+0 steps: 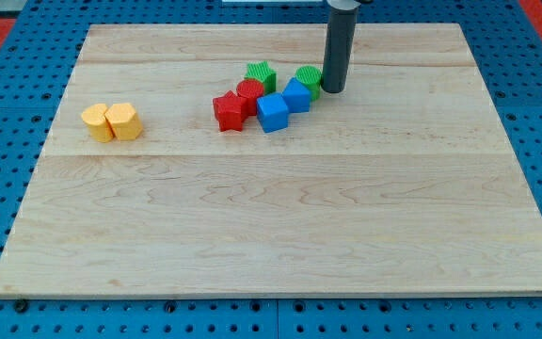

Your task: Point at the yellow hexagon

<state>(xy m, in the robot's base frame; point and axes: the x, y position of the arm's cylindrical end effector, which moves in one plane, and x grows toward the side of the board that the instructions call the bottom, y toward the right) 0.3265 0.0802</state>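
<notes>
Yellow hexagon waits far left beside its yellow twin; my tip, no jaws to judge, touches the green cylinder, well apart.

Pale wooden board carries two yellow blocks at view's left, red-green-blue cluster near top centre.

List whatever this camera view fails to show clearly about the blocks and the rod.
- Two yellow blocks touch at the view's left; too small to tell which is the hexagon.
- Green block beside my tip: partly hidden by the rod and a blue block, so whether the tip touches it is unclear.
- Red block: partly covered by the red star.
- Rod's upper part: cut off by the view's top.
</notes>
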